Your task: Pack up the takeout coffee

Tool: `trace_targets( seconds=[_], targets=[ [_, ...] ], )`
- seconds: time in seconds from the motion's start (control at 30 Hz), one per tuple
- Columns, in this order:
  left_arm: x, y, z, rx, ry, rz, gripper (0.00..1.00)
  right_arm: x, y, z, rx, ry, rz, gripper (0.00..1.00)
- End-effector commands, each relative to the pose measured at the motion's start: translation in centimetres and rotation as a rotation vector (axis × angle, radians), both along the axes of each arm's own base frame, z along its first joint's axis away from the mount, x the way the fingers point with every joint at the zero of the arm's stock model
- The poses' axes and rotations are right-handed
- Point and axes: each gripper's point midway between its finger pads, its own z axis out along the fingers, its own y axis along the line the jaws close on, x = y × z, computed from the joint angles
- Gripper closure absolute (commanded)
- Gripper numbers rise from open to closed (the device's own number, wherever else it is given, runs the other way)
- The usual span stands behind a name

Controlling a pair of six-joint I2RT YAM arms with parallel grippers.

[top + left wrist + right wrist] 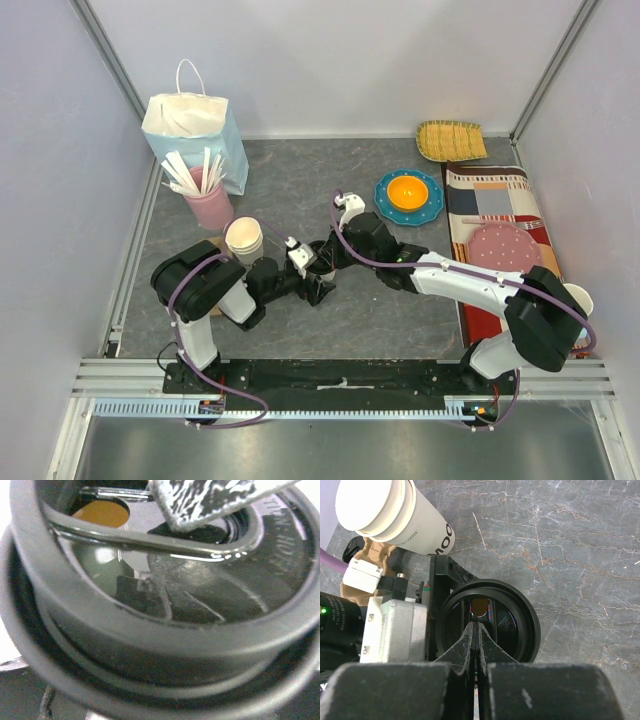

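Note:
The takeout coffee's round black lid [512, 625] fills the left wrist view [165, 645]; its small opening shows orange-brown. The white cup body is hidden under the lid. My left gripper [317, 286] reaches in from the left and is open at the cup just below the lid, with one black finger [444, 575] beside the rim. My right gripper [476, 626] is shut, its tips resting on the lid's top from above. Its finger [200, 500] also shows in the left wrist view. In the top view my right gripper [326, 262] meets the left one mid-table.
Stacked lidless cream cups [244, 240] stand just left of the grippers beside a brown cardboard piece [367, 555]. A pink cup of white sticks [208, 206] and a paper bag [196, 125] are at back left. A blue plate with orange bowl [408, 195], woven tray [451, 140] and striped placemat [495, 210] lie right.

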Motion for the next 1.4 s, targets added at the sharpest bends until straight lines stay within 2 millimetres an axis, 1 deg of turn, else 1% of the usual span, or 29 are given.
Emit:
trace_targets(
  seconds=[0.0,0.03,0.07,0.1,0.13,0.23,0.3,0.33,0.37,0.43,0.47,0.5,0.53,0.57,0.6,0.63,0.73,0.77,0.8,0.87,0.9,0.93,0.97,1.0,1.03,1.1,1.13,1.23,1.37],
  targets=[
    [1.0,-0.8,10.0,-0.225,-0.33,-0.015,0.01,-1.8,-2.7,-5.1,-0.162,0.112,-0.019,1.0],
    [0.9,-0.7,10.7,-0.237,-0.343,-0.012,0.0,-1.8,-2.8,-5.2,-0.163,0.113,-0.022,1.0],
    [0.8,-0.6,11.1,-0.243,-0.345,-0.012,0.0,-1.9,-3.0,-5.6,-0.173,0.112,-0.027,1.0],
    [0.7,-0.6,11.0,-0.236,-0.334,-0.013,0.0,-1.8,-3.2,-5.7,-0.178,0.112,-0.034,1.0],
    [0.6,-0.6,11.7,-0.246,-0.348,-0.016,0.0,-1.8,-3.2,-5.8,-0.18,0.111,-0.035,1.0],
    [0.3,-0.5,12.0,-0.242,-0.344,-0.023,0.0,-1.7,-3.3,-6.0,-0.183,0.104,-0.039,1.0],
    [-0.3,-0.4,12.5,-0.248,-0.356,-0.039,0.0,-1.5,-3.3,-6.0,-0.188,0.099,-0.038,1.0],
    [-0.6,-0.3,12.4,-0.245,-0.351,-0.049,0.0,-1.5,-3.2,-6.1,-0.19,0.099,-0.036,1.0],
    [-1.1,-0.2,13.1,-0.257,-0.359,-0.061,0.0,-1.5,-3.2,-6.3,-0.194,0.101,-0.035,1.0],
    [-2.0,-0.3,13.2,-0.255,-0.35,-0.103,0.0,-1.4,-3.2,-6.4,-0.202,0.097,-0.032,1.0],
    [-2.3,-0.4,12.5,-0.236,-0.314,-0.113,0.0,-1.3,-3.1,-6.5,-0.205,0.095,-0.032,1.0],
    [-2.8,-0.5,13.2,-0.244,-0.321,-0.142,0.0,-1.3,-3.1,-6.4,-0.205,0.09,-0.03,1.0],
    [-3.1,-0.5,13.4,-0.244,-0.32,-0.152,0.0,-1.2,-3.2,-6.4,-0.208,0.089,-0.033,1.0],
    [-3.4,-0.4,13.1,-0.237,-0.306,-0.156,0.0,-1.2,-3.1,-6.3,-0.203,0.085,-0.034,1.0],
    [-3.8,-0.3,13.8,-0.249,-0.323,-0.169,0.0,-1.2,-3.1,-6.3,-0.204,0.083,-0.032,1.0],
    [-4.0,-0.2,13.9,-0.25,-0.326,-0.175,0.0,-1.2,-3.1,-6.3,-0.202,0.082,-0.033,1.0],
    [-4.4,0.1,13.6,-0.24,-0.308,-0.187,0.02,-1.2,-3.2,-6.4,-0.205,0.084,-0.034,1.0],
    [-4.5,-0.1,13.7,-0.254,-0.272,-0.192,0.03,-1.1,-3.3,-6.5,-0.208,0.085,-0.036,1.0],
    [-4.7,-0.2,13.1,-0.237,-0.245,-0.208,0.04,-1.1,-3.3,-6.6,-0.21,0.085,-0.037,1.0],
    [-4.6,-0.2,13.1,-0.225,-0.246,-0.213,0.04,-1.1,-3.2,-6.6,-0.21,0.085,-0.034,1.0],
    [-4.5,-0.2,12.4,-0.205,-0.225,-0.204,0.04,-1.1,-3.3,-6.6,-0.212,0.085,-0.035,1.0],
    [-4.2,-0.1,12.1,-0.193,-0.214,-0.192,0.04,-1.1,-3.3,-6.5,-0.208,0.083,-0.037,1.0],
    [-3.6,-0.2,12.3,-0.189,-0.211,-0.173,0.04,-1.2,-3.4,-6.6,-0.207,0.086,-0.035,1.0],
    [-2.9,0.1,12.0,-0.16,-0.224,-0.141,0.04,-1.3,-3.4,-6.5,-0.204,0.084,-0.036,1.0],
    [-2.6,0.3,12.1,-0.146,-0.249,-0.131,0.04,-1.4,-3.5,-6.0,-0.193,0.076,-0.037,1.0],
    [-1.9,0.7,12.3,-0.125,-0.277,-0.101,0.02,-1.7,-4.2,-6.3,-0.201,0.074,-0.045,1.0],
    [-1.5,0.8,12.2,-0.099,-0.292,-0.096,0.02,-1.6,-4.0,-5.9,-0.184,0.056,-0.043,1.0],
    [-0.5,1.3,12.3,-0.046,-0.332,-0.071,0.01,-2.1,-3.9,-6.2,-0.19,0.057,-0.024,1.0],
    [-1.0,1.3,12.8,-0.005,-0.417,-0.126,0.0,-2.5,-3.5,-6.3,-0.188,0.044,-0.011,1.0]
  ],
)
